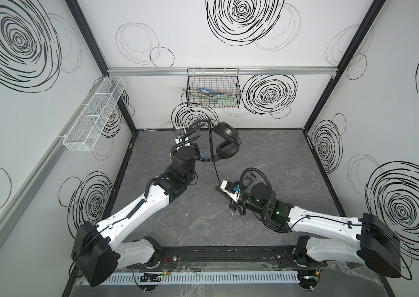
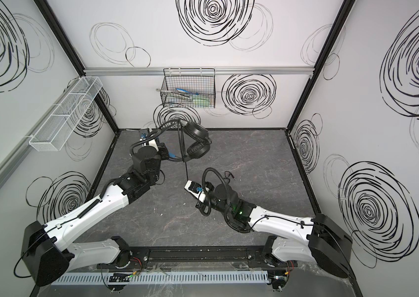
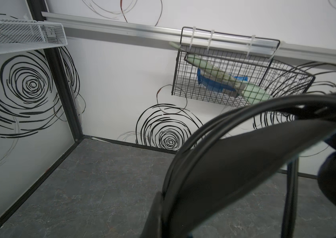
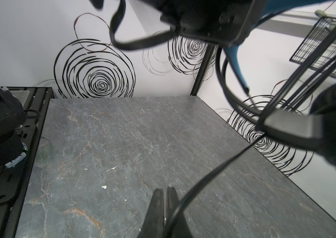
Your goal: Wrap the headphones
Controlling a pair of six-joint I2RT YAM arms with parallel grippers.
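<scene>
The black headphones hang in the air above the back of the table, their two padded earcups stacked one over the other. My left gripper is shut on their headband, where a bit of the blue strap shows. Strands of the thin black cable run taut beside the earcups. From there the cable drops forward to my right gripper. The right gripper is shut, with the cable pinched between its fingers well above the table.
A black wire basket holding tools hangs on the back wall, just behind the headphones. A white mesh tray is fixed to the left wall. The dark slate tabletop is walled on three sides. The arms' base rail runs along the front.
</scene>
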